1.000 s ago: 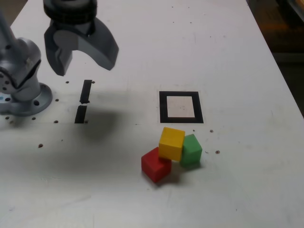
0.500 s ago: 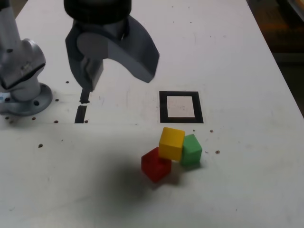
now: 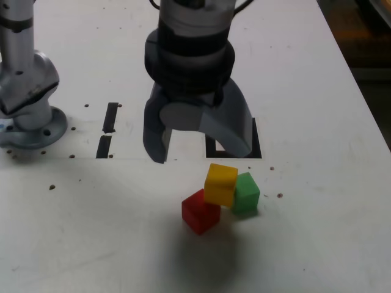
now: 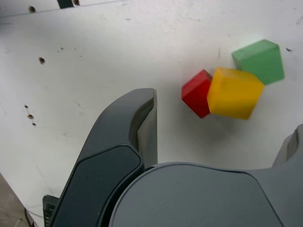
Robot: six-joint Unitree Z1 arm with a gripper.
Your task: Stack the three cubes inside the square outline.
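Three cubes wait close together, out on the worktop (image 3: 330,226).

The yellow cube (image 3: 220,184) sits up on the red cube (image 3: 201,212) and the green cube (image 3: 245,193), a bit tipped, on the side of the black square (image 3: 256,138) nearest the worktop's near edge in the exterior view. The hand (image 3: 200,154) is spread wide, with nothing in it, above the worktop. The cubes look light and stiff, so a firm squeeze should not hurt them. Their smooth sides may slip a little. Yellow seems best to take first, held by two flat sides facing each other, about halfway down. It leans on its friends, so a crooked pinch could make it slide or push red and green apart. Straight down, then straight up, should be kindest.
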